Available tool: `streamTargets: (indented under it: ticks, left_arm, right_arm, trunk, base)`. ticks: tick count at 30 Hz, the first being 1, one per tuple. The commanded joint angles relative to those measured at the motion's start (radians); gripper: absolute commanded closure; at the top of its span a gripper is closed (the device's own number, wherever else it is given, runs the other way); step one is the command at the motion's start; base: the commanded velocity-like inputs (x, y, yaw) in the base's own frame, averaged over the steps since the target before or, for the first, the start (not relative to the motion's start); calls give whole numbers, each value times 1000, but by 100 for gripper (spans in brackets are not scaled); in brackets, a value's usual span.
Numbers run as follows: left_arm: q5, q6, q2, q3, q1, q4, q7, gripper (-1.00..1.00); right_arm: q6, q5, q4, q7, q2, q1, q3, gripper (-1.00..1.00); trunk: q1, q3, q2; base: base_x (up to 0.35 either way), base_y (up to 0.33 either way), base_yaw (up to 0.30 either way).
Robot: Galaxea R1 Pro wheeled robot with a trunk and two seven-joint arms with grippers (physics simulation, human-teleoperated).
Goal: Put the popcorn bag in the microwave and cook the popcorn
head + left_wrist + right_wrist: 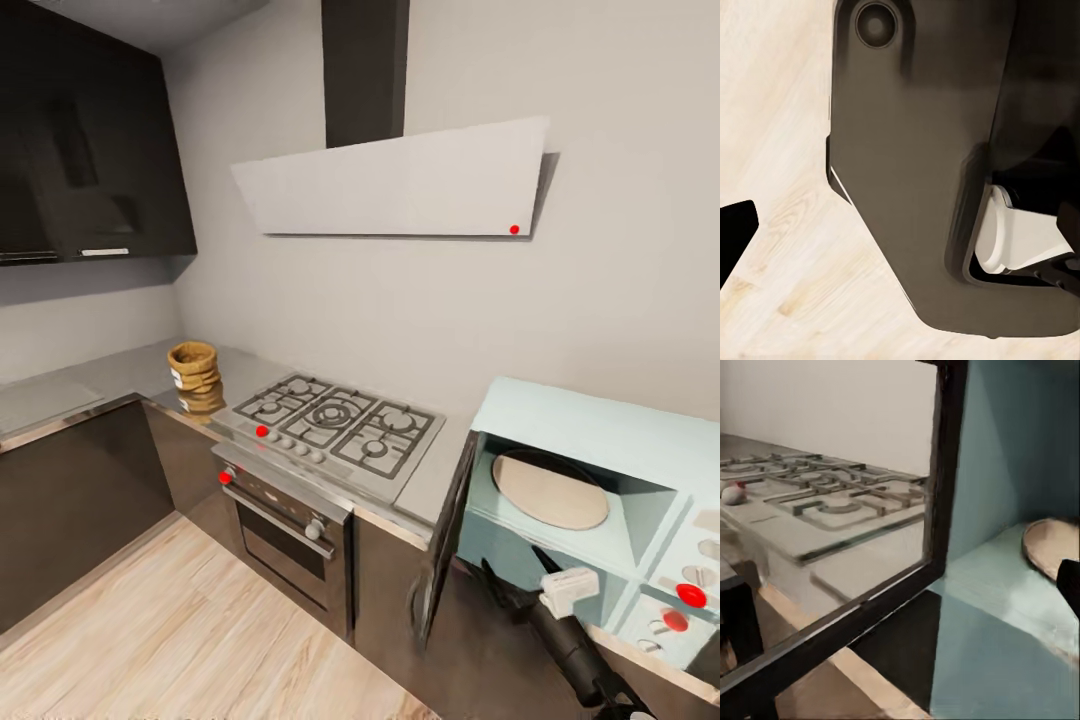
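Resting on the countertop at head-view centre-left, the popcorn bag looks light and crushable; I would pinch its rolled rim; microwave door open at lower right; my grippers' opening cannot be told.

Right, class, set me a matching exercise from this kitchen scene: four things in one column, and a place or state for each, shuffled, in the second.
Things:
1. popcorn bag
2. microwave
3. gas hob
4. hood

Place or state:
A. mounted on the wall above the burners
B. door swung open, round plate inside
C. standing on the countertop near the corner
D. set into the worktop between bag and microwave

Pairs: 1-C, 2-B, 3-D, 4-A
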Motion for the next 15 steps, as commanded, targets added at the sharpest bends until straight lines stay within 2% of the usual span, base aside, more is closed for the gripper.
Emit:
streamTargets:
  ticks: [1, 3, 6, 10, 13, 15]
  left_arm:
    - [0, 1, 0, 7, 0, -1, 0, -100]
    - [0, 1, 0, 8, 0, -1, 0, -100]
    - [0, 1, 0, 8, 0, -1, 0, -100]
    - [0, 1, 0, 8, 0, -1, 0, -100]
    - [0, 1, 0, 9, 0, -1, 1, -100]
    - [0, 1, 0, 10, 0, -1, 1, -100]
  right_arm:
    - [0, -10, 3, -24, 0, 0, -2, -100]
    - [2, -10, 33, -67, 0, 0, -3, -100]
    - [0, -10, 131, -85, 0, 0, -6, -100]
    - [-6, -10, 279, -89, 0, 0, -7, -100]
    - [-6, -10, 354, -89, 0, 0, -6, -100]
    - [-7, -9, 458, -88, 0, 0, -6, -100]
  trunk:
    - [0, 0, -1]
    - [0, 0, -1]
    - [0, 0, -1]
    - [0, 0, -1]
    - [0, 0, -1]
    - [0, 0, -1]
  base:
    - [-266, -171, 0]
    - [-303, -86, 0]
    - [-329, -25, 0]
    - [-338, -4, 0]
    - [-324, 71, 0]
    - [-290, 174, 0]
